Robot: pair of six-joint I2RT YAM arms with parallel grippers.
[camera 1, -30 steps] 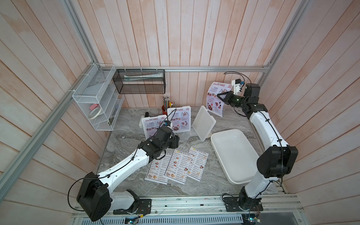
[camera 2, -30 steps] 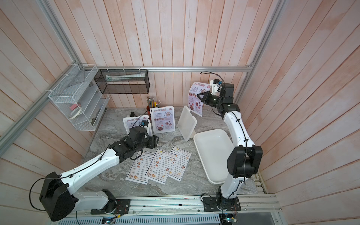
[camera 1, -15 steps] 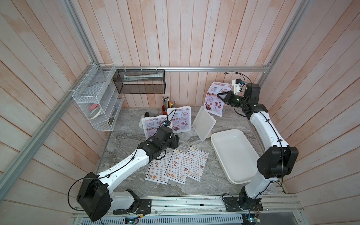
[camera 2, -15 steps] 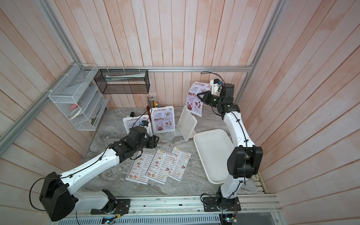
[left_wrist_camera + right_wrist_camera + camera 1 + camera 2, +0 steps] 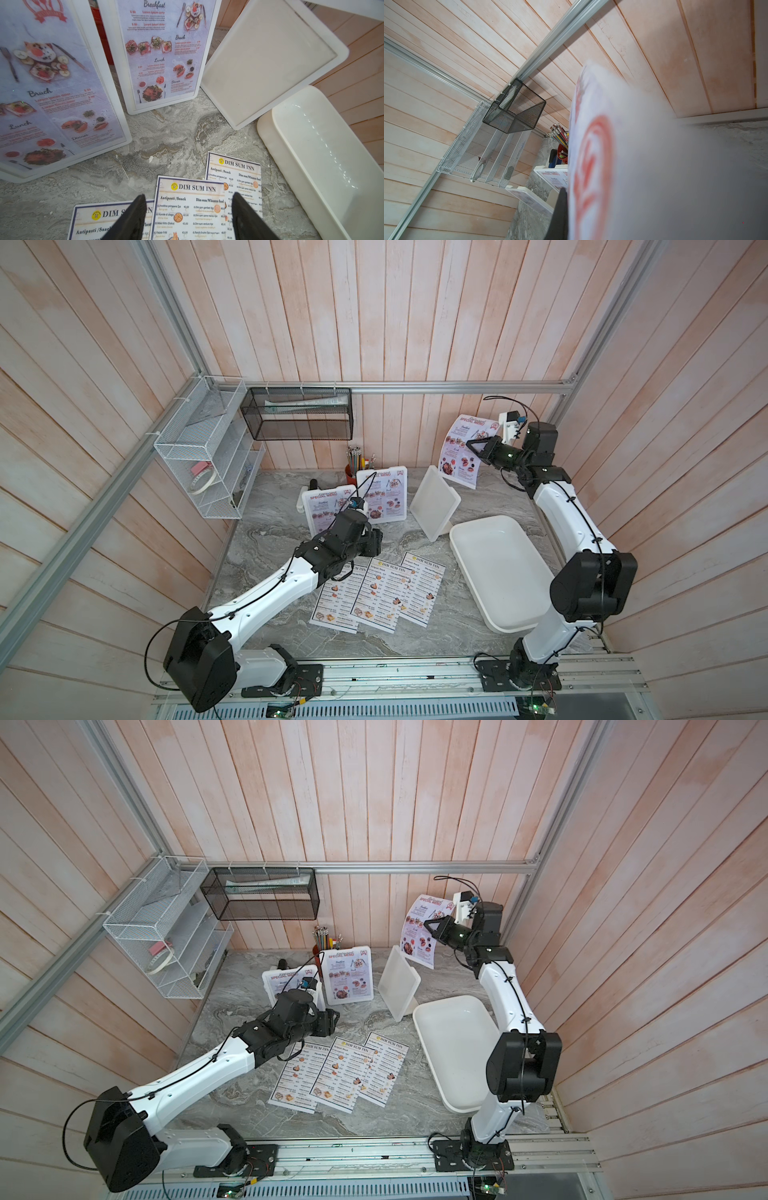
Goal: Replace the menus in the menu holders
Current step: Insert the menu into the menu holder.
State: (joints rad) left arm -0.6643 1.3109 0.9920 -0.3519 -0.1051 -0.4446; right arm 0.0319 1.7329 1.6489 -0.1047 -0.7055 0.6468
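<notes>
Special menu point(image 5: 458, 466) aloft, pinched in right gripper point(image 5: 470, 444)

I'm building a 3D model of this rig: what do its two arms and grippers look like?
The left arm and right arm share glossy white tubular links, bulky black joint housings and thin black cables clipped alongside. The left gripper and right gripper have black, tapering, wedge-shaped fingers. A green light glows near the right wrist.
</notes>
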